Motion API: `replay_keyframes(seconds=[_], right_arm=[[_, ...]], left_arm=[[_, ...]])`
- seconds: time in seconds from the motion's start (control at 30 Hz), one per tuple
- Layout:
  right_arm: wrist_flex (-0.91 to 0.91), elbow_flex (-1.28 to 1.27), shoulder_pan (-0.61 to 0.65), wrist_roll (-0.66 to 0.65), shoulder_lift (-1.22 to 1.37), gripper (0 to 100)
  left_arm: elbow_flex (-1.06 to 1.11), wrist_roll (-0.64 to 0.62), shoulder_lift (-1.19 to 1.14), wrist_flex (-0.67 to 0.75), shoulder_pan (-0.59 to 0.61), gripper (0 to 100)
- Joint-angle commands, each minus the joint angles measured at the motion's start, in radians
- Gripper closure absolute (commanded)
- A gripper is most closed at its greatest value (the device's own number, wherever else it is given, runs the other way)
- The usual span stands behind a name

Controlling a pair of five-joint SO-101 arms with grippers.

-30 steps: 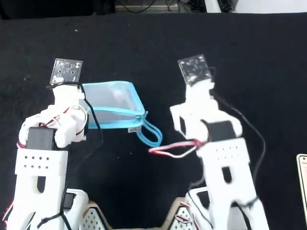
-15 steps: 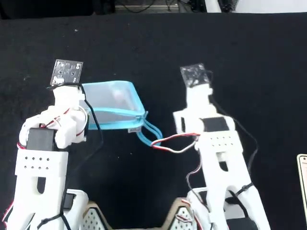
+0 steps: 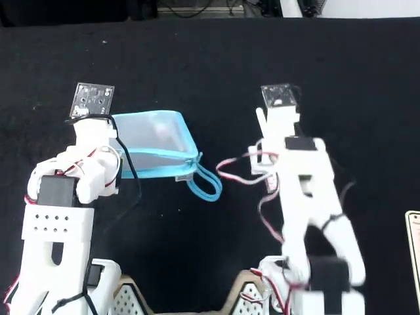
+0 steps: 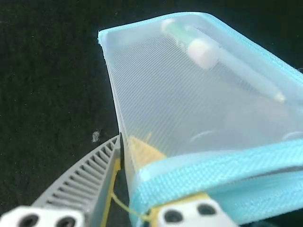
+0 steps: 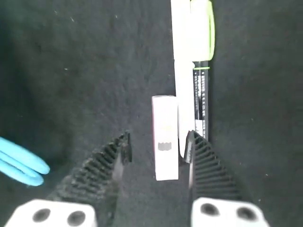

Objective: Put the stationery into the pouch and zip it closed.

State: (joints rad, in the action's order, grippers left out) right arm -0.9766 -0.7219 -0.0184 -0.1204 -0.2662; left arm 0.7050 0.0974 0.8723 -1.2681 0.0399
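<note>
- The black bench lies bare and wide beyond both arms, out to its far edge; a strip of open cloth separates the two arms near their bases.
- A pale card sits at the bench's right edge, well apart from everything else.
- The pouch, translucent with blue trim, is held up off the bench just beside the left arm. Its blue loop trails into the gap between the arms.
- The left hand is clamped narrow on one edge of the pouch, the grey ribbed finger pressed against the mesh wall.
- Inside the pouch a capped pen lies along the far seam, well away from the gripped edge.
- The right hand is part open, holding nothing, low over the bench.
- A small white block lies between the right hand's fingertips, nearer the one beside the pens. I cannot tell whether either tip touches it.
- A long white pen lies touching the block's side, and a green-capped marker lies against the pen, all three parallel.
- The loop's end shows near the other finger of the right hand, apart from the block.
</note>
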Motion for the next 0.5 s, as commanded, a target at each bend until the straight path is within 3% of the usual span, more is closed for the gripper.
replay_keyframes(seconds=[0.0, 0.47], right_arm=[[-0.066, 0.154, -0.012, -0.003, 0.124, 82.5], [-0.06, 0.185, -0.011, 0.005, 0.156, 82.4]], left_arm=[[0.024, -0.005, -0.006, 0.002, -0.004, 97], [0.025, -0.005, -0.006, 0.002, -0.004, 97]])
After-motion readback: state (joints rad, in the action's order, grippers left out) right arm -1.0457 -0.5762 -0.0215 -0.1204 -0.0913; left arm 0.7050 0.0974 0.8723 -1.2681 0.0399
